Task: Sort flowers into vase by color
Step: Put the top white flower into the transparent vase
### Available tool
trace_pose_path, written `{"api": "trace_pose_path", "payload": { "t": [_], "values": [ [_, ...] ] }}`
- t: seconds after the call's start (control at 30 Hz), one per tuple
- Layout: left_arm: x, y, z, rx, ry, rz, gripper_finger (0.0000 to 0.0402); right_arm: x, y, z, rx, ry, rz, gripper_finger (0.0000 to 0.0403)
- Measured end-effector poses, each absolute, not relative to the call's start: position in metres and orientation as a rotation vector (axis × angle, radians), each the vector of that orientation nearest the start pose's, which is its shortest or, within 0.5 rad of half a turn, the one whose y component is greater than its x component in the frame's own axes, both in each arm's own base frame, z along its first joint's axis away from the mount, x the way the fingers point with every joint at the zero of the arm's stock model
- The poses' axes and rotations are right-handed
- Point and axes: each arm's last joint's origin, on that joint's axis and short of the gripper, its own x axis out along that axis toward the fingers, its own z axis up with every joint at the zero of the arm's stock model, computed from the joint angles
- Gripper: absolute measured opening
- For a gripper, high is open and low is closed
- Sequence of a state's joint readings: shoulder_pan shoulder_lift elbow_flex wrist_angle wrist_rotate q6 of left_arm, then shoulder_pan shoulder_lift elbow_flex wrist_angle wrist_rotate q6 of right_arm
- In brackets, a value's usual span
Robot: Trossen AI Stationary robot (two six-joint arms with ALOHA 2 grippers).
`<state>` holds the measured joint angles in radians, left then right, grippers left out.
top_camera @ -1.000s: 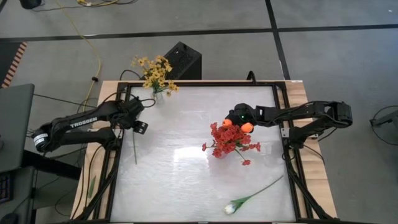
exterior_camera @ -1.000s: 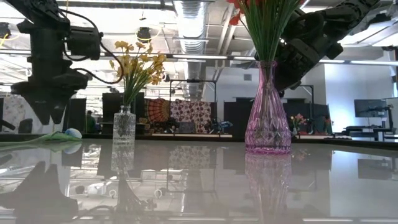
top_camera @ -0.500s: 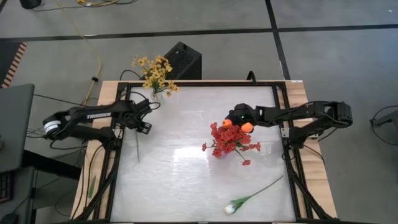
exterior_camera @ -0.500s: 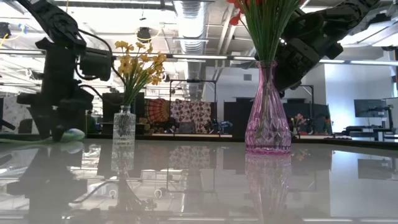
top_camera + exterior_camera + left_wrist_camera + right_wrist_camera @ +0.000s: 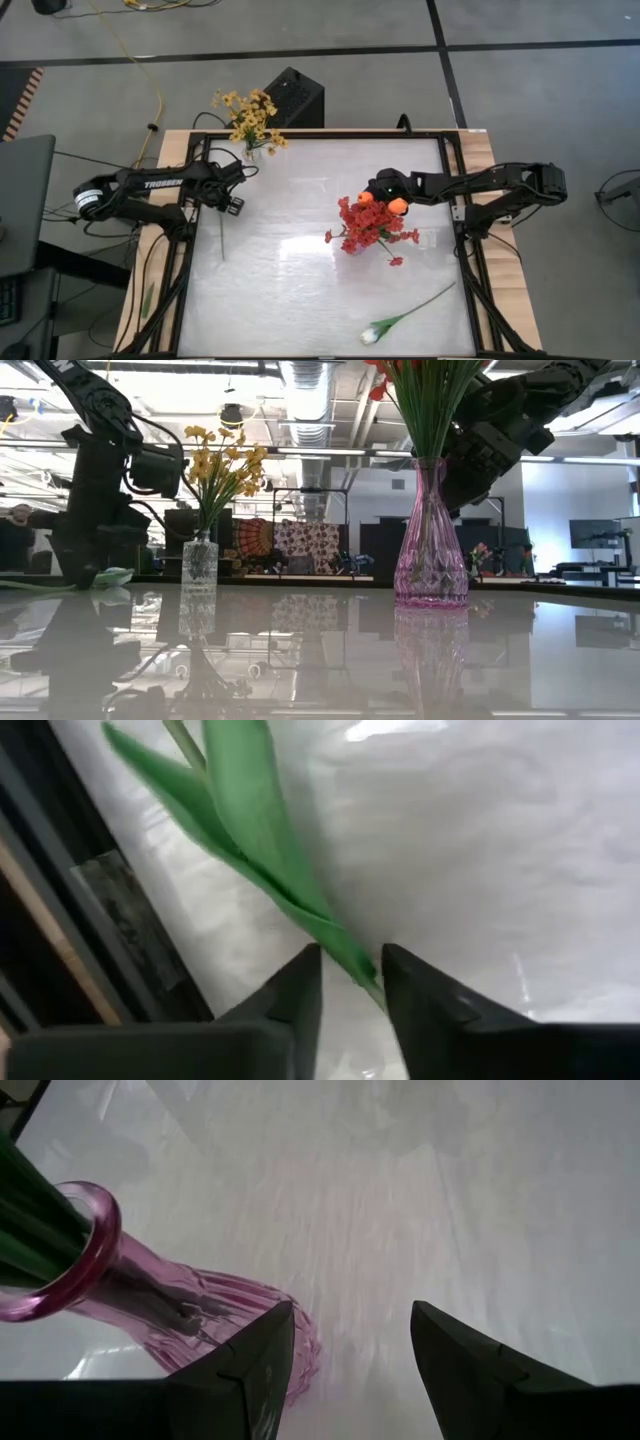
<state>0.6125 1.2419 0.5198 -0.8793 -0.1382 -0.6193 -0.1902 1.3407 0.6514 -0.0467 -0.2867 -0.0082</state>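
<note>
From above, the white surface (image 5: 300, 290) carries two vases. A clear vase (image 5: 251, 150) of yellow flowers (image 5: 249, 116) stands at the far left corner. A pink vase (image 5: 352, 245) of red flowers (image 5: 368, 228) stands right of the middle, with two orange tulips (image 5: 383, 202) over its far side. A white tulip (image 5: 371, 335) lies near the near right corner, its stalk running toward the right edge. The left gripper (image 5: 222, 203) is down at the left edge, over a thin green stem (image 5: 220, 238) that lies along that edge. The right gripper (image 5: 378, 190) hangs just beyond the orange tulips.

At table height, the left gripper (image 5: 88, 565) reaches down to the surface beside the clear vase (image 5: 200, 560), a green leaf (image 5: 112, 576) at its tip. The pink vase (image 5: 431, 545) stands tall with the right arm behind its stalks.

The left wrist camera shows two dark fingers (image 5: 300, 995) closing narrowly around the lower end of a green stem and leaf (image 5: 250, 840); I cannot tell whether they pinch it yet.

The right wrist camera shows its fingers (image 5: 255, 1355) spread apart with nothing between them, the pink vase (image 5: 140, 1300) just beside.
</note>
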Motion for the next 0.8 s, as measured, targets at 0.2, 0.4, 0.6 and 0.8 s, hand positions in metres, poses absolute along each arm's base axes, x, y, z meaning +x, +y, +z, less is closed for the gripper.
{"api": "trace_pose_path", "payload": {
  "t": [0.2, 0.4, 0.6, 0.8],
  "values": [
    [0.125, 0.092, 0.140, -0.838, 1.386, 1.064, 0.0010, 0.254, -0.041, 0.186, 0.168, 0.721, 0.095, 0.0228],
    [0.123, 0.085, 0.146, -0.812, 1.345, 1.113, 0.0004, 0.254, -0.041, 0.186, 0.168, 0.721, 0.095, 0.0228],
    [0.111, 0.079, 0.171, -0.784, 1.108, 1.200, 0.0002, 0.254, -0.041, 0.186, 0.168, 0.721, 0.095, 0.0228],
    [0.094, 0.074, 0.203, -0.692, 0.724, 1.287, 0.0002, 0.254, -0.041, 0.187, 0.168, 0.720, 0.095, 0.0228]
  ]
}}
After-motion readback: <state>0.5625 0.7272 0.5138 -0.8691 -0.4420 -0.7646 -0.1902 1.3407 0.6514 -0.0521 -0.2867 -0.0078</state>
